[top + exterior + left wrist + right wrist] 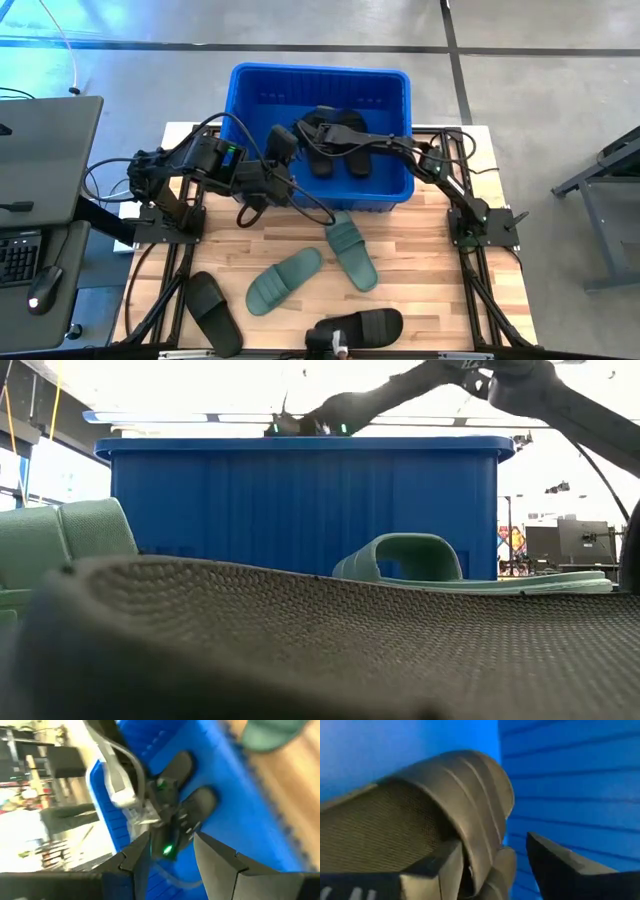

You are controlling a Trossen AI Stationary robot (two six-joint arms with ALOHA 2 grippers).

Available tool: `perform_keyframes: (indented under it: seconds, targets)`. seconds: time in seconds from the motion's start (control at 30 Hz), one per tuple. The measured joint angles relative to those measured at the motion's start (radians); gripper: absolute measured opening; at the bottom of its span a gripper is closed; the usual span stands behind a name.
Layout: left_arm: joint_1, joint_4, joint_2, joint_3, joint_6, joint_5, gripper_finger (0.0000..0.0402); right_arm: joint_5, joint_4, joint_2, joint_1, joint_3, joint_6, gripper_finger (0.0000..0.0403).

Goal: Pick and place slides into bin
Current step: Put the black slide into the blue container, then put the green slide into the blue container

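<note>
The blue bin stands at the table's far edge, with two black slides lying in it. My right gripper reaches into the bin from the right and is open. The ribbed strap of one black slide stands between its fingers. My left gripper hangs open above the bin's near left wall with nothing between its fingers. Two green slides and two black slides lie on the table. My right gripper's open fingers straddle the edge of a black slide's strap, slanting down into the bin from the table's right. Whether the one finger beside the strap touches it, I cannot tell. The slide lies in the bin.
In the low view a black slide's sole fills the foreground, with a green slide behind it, in front of the bin. A desk with a keyboard and mouse stands left of the table. Bare wood shows at the table's right.
</note>
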Motion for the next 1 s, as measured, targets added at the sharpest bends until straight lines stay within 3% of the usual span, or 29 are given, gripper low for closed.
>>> perform_keyframes:
  seconds: [0.2, 0.33, 0.4, 0.63, 0.77, 1.0]
  targets:
    - [0.0, -0.002, 0.0, 0.0, 0.002, 0.248, 0.0138, -0.043, -0.25, -0.006, 0.073, 0.254, 0.152, 0.0207]
    - [-0.001, -0.002, 0.0, 0.0, 0.038, 0.404, 0.0138, -0.056, -0.275, -0.14, 0.122, 0.144, 0.216, 0.02]
    - [-0.001, -0.002, -0.001, 0.0, 0.04, 0.449, 0.0138, -0.06, -0.367, -0.198, 0.148, 0.108, 0.29, 0.0194]
    - [-0.001, -0.002, -0.027, 0.0, -0.049, 0.464, 0.0138, -0.105, -0.731, -0.34, 0.243, 0.083, 0.716, 0.0169]
    - [-0.012, -0.002, -0.038, 0.0, -0.126, 0.515, 0.0138, -0.17, -0.849, -0.374, 0.314, 0.081, 0.906, 0.0152]
    - [-0.089, 0.001, -0.055, -0.011, -0.198, 0.642, 0.0138, -0.436, -0.791, -0.394, 0.474, -0.043, 0.862, 0.0141]
